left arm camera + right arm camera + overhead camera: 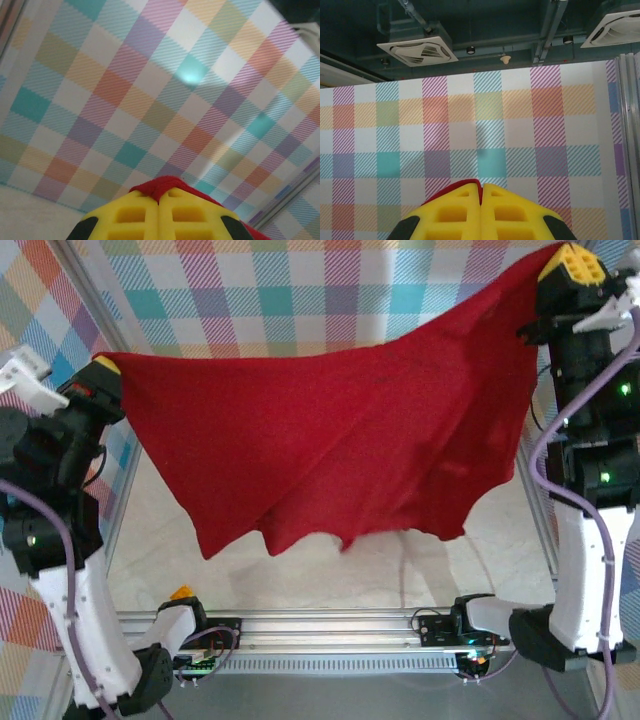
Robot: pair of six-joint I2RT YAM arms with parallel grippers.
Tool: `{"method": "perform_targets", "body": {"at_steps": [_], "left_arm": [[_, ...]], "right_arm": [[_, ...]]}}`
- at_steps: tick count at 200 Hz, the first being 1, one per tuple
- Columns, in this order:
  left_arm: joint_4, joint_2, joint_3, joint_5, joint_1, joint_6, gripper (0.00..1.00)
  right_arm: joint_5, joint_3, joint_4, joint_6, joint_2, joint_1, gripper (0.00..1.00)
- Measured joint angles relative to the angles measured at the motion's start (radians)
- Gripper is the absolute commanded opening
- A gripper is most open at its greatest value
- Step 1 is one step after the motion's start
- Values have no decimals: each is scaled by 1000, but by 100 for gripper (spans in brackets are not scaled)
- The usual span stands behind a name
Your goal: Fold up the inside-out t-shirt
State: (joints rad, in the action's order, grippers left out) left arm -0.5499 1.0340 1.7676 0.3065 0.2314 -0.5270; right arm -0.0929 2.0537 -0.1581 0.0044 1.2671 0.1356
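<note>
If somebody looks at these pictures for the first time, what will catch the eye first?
The deep-red t-shirt, stretched in the air across the middle. The left gripper pinches its left end, the right gripper its higher right end. Behind stands a pastel checked wall.

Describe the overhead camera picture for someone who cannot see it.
A plain deep-red soft cloth t-shirt hangs spread in the air like a banner, pinched at one corner by the left arm's yellow fingers and at the other, higher, by the right arm's yellow fingers. Its uneven lower edge dangles over the pale table, with a pastel checked wall behind.
</note>
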Motion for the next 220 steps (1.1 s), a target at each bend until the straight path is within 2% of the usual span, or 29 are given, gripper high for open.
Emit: {"method": "perform_targets", "body": {"at_steps": [36,92,119,159,184,220], "left_arm": [[-1,198,-39,6,0,1,0],[2,540,-129,6,-15,32,0],[-3,715,-93,6,-32,72,0],[-8,946,2,-14,-49,119,0],[-20,1032,64,-29,-54,143,0],[-26,1075,128,-48,-54,166,0]], "right_arm": [[38,162,-34,-11,227,0,0],[127,131,-99,20,620,0,0],[171,150,-117,58,812,2,0],[196,325,-187,71,1073,27,0],[196,402,-209,71,1151,50,0],[200,420,-219,80,1160,69,0]]}}
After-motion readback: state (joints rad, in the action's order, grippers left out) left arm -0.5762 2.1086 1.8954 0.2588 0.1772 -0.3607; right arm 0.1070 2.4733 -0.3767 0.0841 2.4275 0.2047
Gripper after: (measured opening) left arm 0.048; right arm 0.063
